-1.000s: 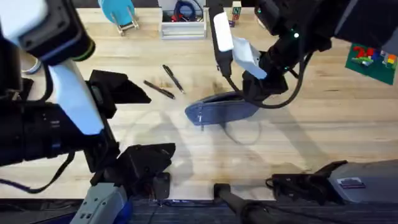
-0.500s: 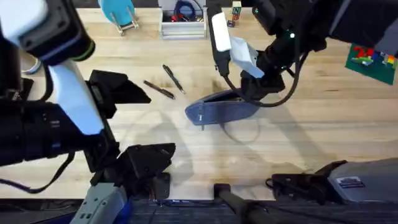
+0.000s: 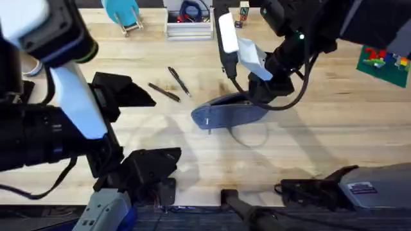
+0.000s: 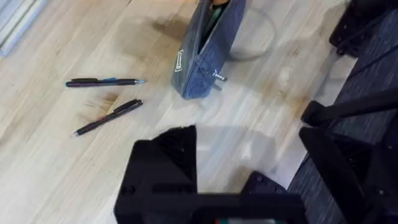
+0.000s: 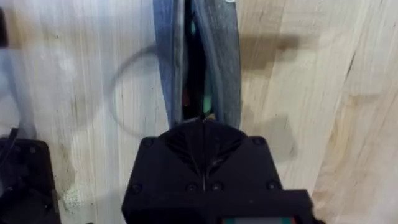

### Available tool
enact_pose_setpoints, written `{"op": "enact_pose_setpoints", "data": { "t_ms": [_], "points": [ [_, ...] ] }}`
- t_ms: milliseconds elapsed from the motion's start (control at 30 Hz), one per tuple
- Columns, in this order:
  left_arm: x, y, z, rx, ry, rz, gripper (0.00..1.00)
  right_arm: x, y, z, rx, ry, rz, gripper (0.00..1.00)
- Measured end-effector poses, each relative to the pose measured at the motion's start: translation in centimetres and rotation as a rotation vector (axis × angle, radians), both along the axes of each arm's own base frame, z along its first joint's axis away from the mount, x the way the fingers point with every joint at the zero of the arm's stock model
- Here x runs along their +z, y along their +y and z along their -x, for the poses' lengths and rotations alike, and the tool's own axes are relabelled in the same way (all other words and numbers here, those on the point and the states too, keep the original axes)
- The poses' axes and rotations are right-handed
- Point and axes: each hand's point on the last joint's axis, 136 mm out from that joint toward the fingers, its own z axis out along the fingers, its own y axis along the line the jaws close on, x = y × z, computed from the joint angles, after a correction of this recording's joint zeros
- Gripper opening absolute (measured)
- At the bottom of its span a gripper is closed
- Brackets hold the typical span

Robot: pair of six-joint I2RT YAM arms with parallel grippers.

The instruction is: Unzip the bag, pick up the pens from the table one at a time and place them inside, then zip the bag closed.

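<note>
The grey-blue bag lies mid-table with its zipper open along the top; its dark inside shows in the right wrist view and the left wrist view. My right gripper is at the bag's right end, its black fingers shut on the zipper end. Two dark pens lie side by side on the table left of the bag, also seen from the left wrist as pens. My left gripper hangs high above the table, open and holding nothing.
A white tray and a blue object stand at the back edge. Coloured bricks on a green plate sit far right. A thin cord loop lies in front of the bag. My left arm looms large at left.
The right gripper has shifted slightly left and back at the bag's right end, then held still. Pens and left arm have not moved.
</note>
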Motion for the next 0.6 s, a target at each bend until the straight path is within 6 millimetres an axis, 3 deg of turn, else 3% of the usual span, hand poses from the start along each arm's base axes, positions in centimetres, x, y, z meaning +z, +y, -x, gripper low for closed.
{"op": "enact_pose_setpoints", "data": {
  "t_ms": [367, 600],
  "points": [
    [0.0, 0.0, 0.0, 0.0, 0.0, 0.0, 0.995, -0.1, 0.1, 0.2, 0.001, 0.007, -0.005, 0.03],
    [0.0, 0.0, 0.0, 0.0, 0.0, 0.0, 0.995, -1.1, -0.2, 0.8, 0.001, 0.033, 0.004, 0.03]
  ]
}}
